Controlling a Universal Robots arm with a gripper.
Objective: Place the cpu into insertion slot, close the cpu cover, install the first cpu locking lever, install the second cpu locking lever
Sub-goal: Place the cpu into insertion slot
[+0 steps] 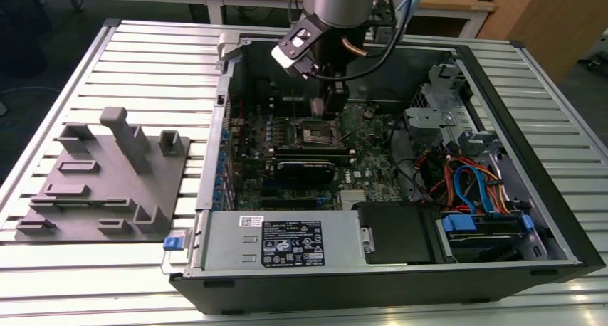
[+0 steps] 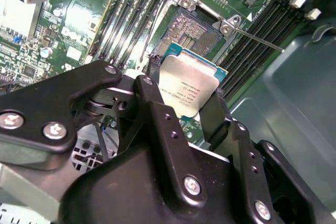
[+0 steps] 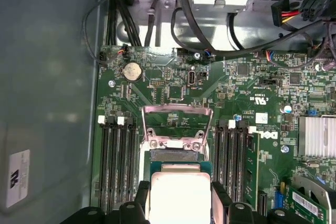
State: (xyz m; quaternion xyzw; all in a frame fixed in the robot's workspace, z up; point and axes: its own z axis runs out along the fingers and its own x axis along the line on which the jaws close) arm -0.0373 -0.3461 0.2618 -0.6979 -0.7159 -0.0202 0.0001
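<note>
**CPU held over open socket, placement step in hand**

Exterior view: The arm reaches down into the open computer case (image 1: 532,127), which lies on the slatted counter (image 1: 142,55). The gripper (image 1: 328,111) hangs just above the insertion slot (image 1: 317,132) on the green motherboard (image 1: 366,173). A grey fixture block (image 1: 105,176) sits on the counter, well apart on the exterior view's left. The case walls stand high around the board, so I judge the open room to lie overhead and not to the sides.

Second wrist view: The jaws are pinching the cpu (image 2: 190,90) by two opposite edges, its metal top facing the camera. The chip is held about level above the board and is not seated. The slot (image 2: 191,32) beyond it lies bare, with its contact field exposed. A thin metal lever (image 2: 257,39) sticks out from one corner of the socket frame, clear of the opening.

First wrist view: The cpu (image 3: 178,195) is near the slot (image 3: 176,156) and short of it. The cpu cover (image 3: 177,124) stands swung back on the far side, so the opening is free. Rows of memory slots (image 3: 113,166) flank the socket closely on both sides.

Judgement: The first step, placing the chip, is under way; cover and both levers are not yet done. Seating calls for the chip to be level and square to the socket rim, with little sideways slack. A skewed descent risks the exposed contacts.
</note>
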